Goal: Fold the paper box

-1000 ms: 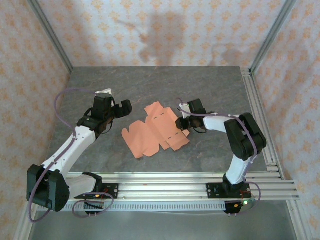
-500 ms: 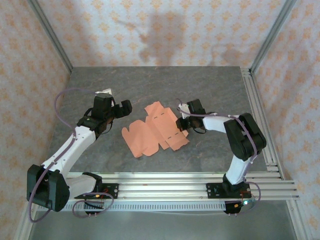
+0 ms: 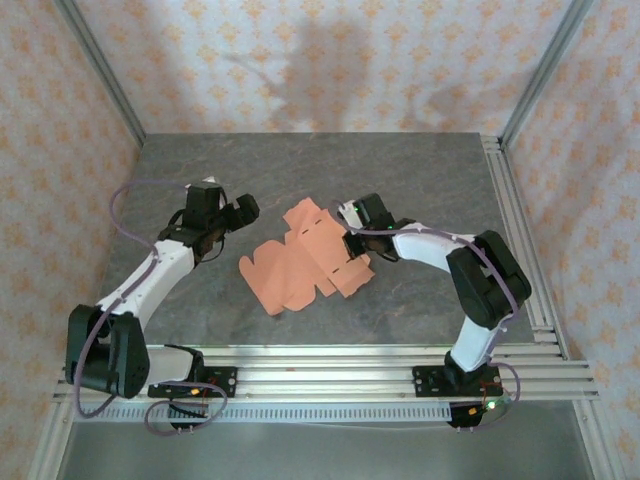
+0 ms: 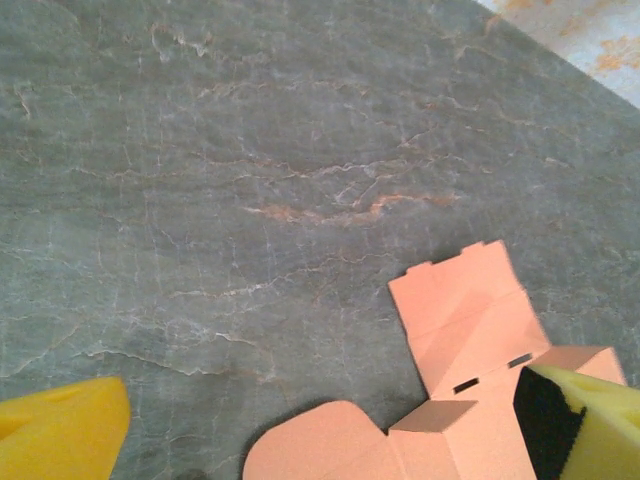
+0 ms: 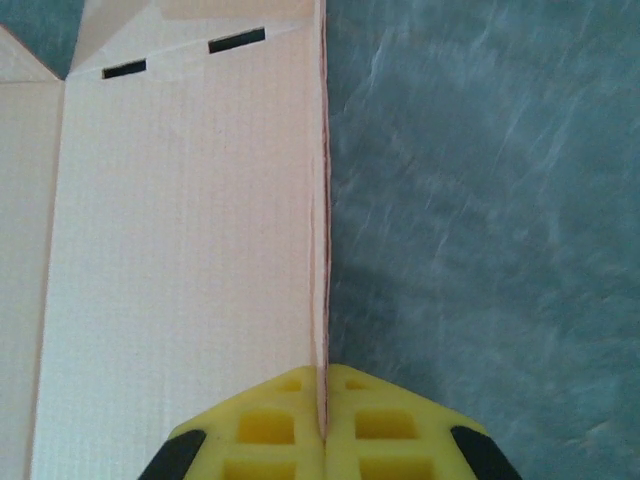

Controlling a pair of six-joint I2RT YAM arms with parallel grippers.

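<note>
Grey veined stone counter (image 3: 420,180), pale patterned walls (image 3: 330,60) on three sides and an aluminium rail (image 3: 350,360) along the near edge: that is where I am working. The salmon-orange thin-card paper box (image 3: 300,265) lies in the middle of the counter between my two arms, closer to my right one. It is an opened-out die-cut sheet with rounded tabs toward the near left and flaps toward the back.

My right jaws are pressed fully together on the sheet's right-hand edge. In the right wrist view the yellow foam pads (image 5: 270,430) meet with only the thin card edge between them. The panel runs away from them to a pair of dark slits (image 5: 237,40). That edge is lifted off the stone, though I cannot tell by how much.

My left jaws stand as wide as they go and hold nothing. Their yellow pads (image 4: 60,430) sit at the two bottom corners of the left wrist view, the left one above bare stone and the right one above the sheet beside its slits.

I judge the job to be barely begun. Crease lines show and one flap near the slits seems a little raised, but only the side wall between my right jaws stands upright, no tab sits in a slit and nothing yet has a box shape. What I have is a grip on one side panel. Left to do: raise the other walls, tuck the tabs through the slits and close the lid. My left jaws will probably be needed to pin the base while I fold.
</note>
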